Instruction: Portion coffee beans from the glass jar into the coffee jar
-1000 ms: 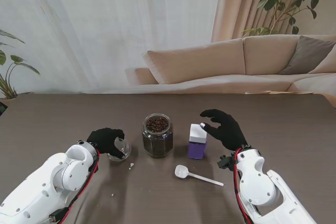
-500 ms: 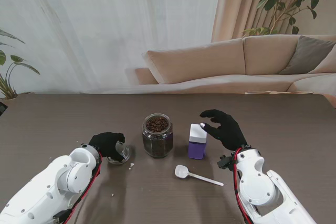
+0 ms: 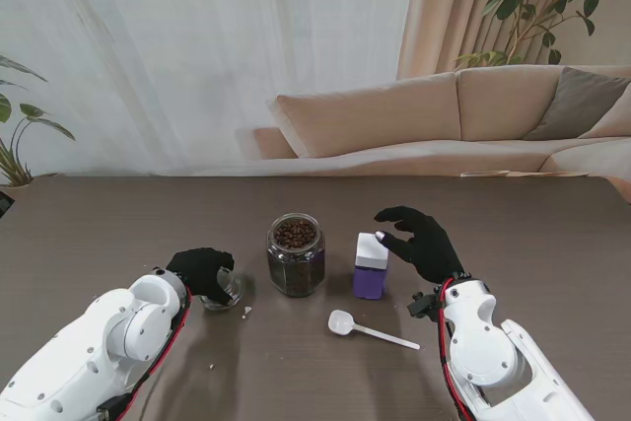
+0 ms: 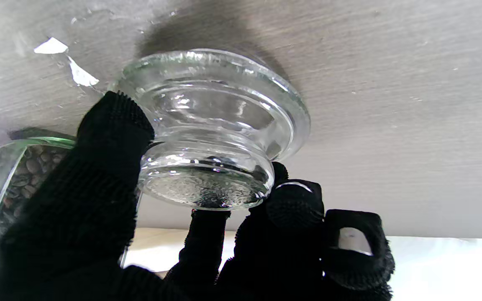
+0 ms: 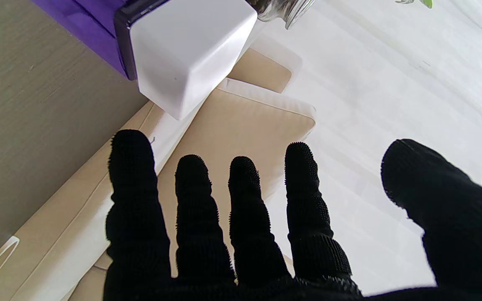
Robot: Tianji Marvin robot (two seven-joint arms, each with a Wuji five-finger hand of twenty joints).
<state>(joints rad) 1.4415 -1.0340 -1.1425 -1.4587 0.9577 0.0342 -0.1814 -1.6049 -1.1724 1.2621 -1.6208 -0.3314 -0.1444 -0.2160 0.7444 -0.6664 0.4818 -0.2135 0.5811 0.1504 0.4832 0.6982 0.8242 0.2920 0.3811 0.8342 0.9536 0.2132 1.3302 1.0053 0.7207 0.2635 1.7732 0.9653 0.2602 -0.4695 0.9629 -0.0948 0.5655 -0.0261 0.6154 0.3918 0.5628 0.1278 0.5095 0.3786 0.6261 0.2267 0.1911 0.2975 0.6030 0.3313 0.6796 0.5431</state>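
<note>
Glass jar (image 3: 295,254) sits open mid-desk (image 3: 552,244), full of coffee beans (image 3: 295,234). Its glass lid (image 4: 216,125) is on the desk just left of the jar, wide flange down against the surface, plug end up. Left hand (image 3: 201,269) is wrapped around that lid: left wrist view shows the thumb on one side of the plug and the other fingers (image 4: 291,200) on the opposite side, grasping it. Small white flecks (image 4: 67,58) lie on the desk beside the lid. Coffee jar (image 3: 371,265), purple body with white cap on, stands upright just right of the glass jar, apart from it. Right hand (image 3: 419,242) hovers beside the cap with fingers (image 5: 195,209) spread, holding nothing; contact with the cap is unclear. White scoop (image 3: 369,329) lies flat on the desk, nearer to me than the coffee jar.
</note>
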